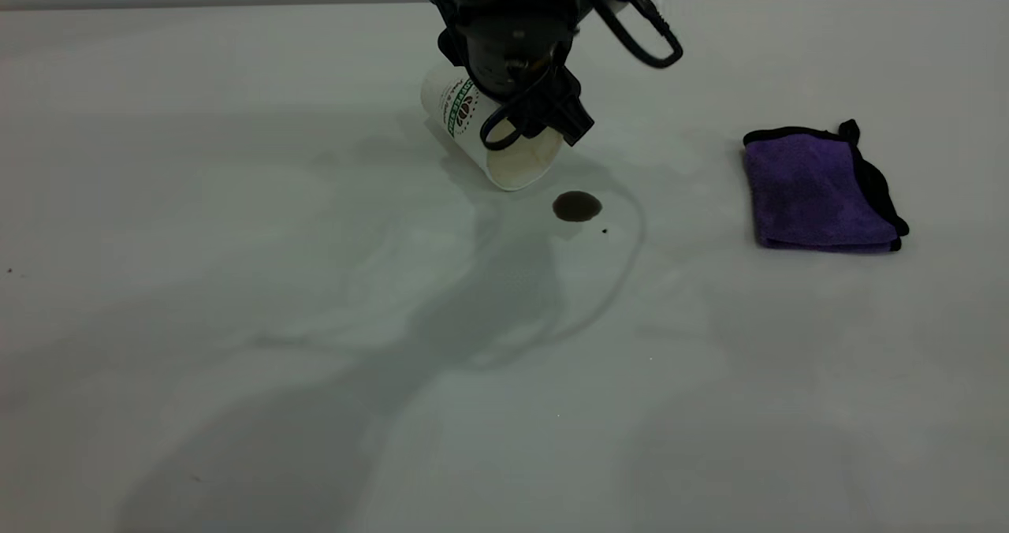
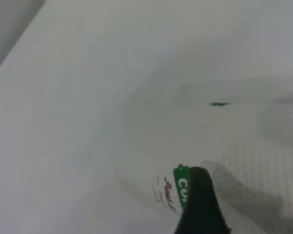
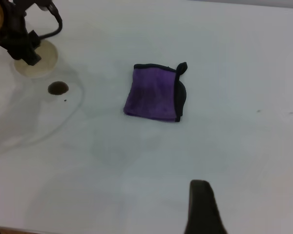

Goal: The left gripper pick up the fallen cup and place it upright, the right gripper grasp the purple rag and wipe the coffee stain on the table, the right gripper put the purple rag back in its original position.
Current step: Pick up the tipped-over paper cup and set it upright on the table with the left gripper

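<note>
My left gripper reaches down from the back middle and is shut on the fallen cup. The cup is tilted, with its cream inside facing the front right. In the left wrist view one black finger presses on the cup's ribbed wall beside the green band. The coffee stain lies on the table just in front and right of the cup's mouth. The purple rag lies folded at the right. My right gripper hovers some way off the rag, and is out of the exterior view.
A tiny black speck lies beside the stain. A cable loop hangs off the left arm. The right wrist view shows the left arm, the cup and the stain far off.
</note>
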